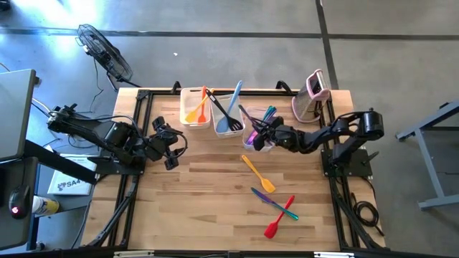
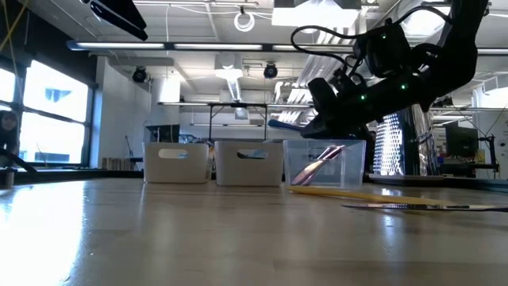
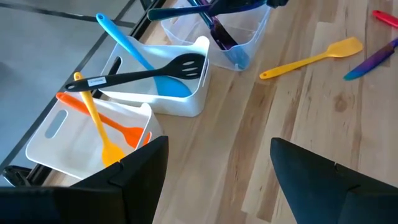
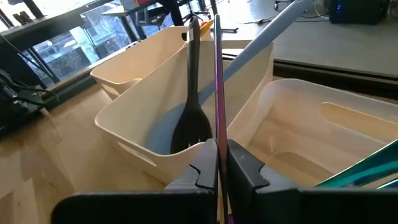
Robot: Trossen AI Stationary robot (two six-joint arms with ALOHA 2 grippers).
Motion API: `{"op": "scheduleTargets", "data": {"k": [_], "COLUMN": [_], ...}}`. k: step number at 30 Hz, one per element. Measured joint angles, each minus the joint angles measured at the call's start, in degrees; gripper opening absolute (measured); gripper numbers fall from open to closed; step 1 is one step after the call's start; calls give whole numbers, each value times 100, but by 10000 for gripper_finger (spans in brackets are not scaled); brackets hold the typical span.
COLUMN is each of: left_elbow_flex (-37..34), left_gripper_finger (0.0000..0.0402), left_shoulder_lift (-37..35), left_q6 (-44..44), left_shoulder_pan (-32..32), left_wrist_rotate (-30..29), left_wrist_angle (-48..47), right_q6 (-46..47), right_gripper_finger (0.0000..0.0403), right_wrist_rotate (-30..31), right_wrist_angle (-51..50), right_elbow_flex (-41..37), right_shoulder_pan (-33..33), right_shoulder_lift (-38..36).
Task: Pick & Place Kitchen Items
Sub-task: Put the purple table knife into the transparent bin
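Note:
My right gripper (image 1: pixel 264 133) is over the clear right tub (image 1: pixel 259 141) at the far edge, shut on a slim purple utensil (image 4: pixel 217 87). Teal utensils (image 1: pixel 268 113) stand in the same tub. The middle tub (image 1: pixel 228 120) holds a black slotted turner (image 3: pixel 143 76) and a light blue utensil (image 3: pixel 134 53). The left tub (image 1: pixel 193 107) holds an orange utensil (image 3: pixel 102 121) and a yellow one (image 3: pixel 99 127). A yellow spatula (image 1: pixel 257 174), a purple-blue utensil (image 1: pixel 264 195), a teal one (image 1: pixel 285 209) and a red spatula (image 1: pixel 280 218) lie flat on the table. My left gripper (image 3: pixel 217 180) is open and empty near the left tub. My right gripper pinches the purple utensil's thin handle (image 4: pixel 218 140) between its two fingers (image 4: pixel 245 165). The handle runs on past the fingers toward the middle tub. In the low view the utensil sticks out left from the fingers, above the clear tub.
An upright pink-and-white object (image 1: pixel 314 97) stands at the far right corner, behind my right arm. The three tubs stand side by side along the far edge. Bare wood (image 1: pixel 201 201) lies on the near left of the table.

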Motion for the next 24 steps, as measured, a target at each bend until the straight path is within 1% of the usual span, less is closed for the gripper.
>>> {"op": "scheduleTargets", "data": {"k": [8,24], "left_elbow_flex": [0,0], "left_gripper_finger": [276,276], "left_shoulder_lift": [2,2], "left_q6": [2,2], "left_shoulder_pan": [0,0], "left_wrist_rotate": [-39,-46], "left_wrist_angle": [0,0], "right_q6": [-67,-69], "right_gripper_finger": [4,4], "right_wrist_rotate": [-154,-174], "right_wrist_angle": [-207,-450], "right_elbow_flex": [0,0], "right_shoulder_pan": [-171,-165], "right_shoulder_lift": [0,0]}}
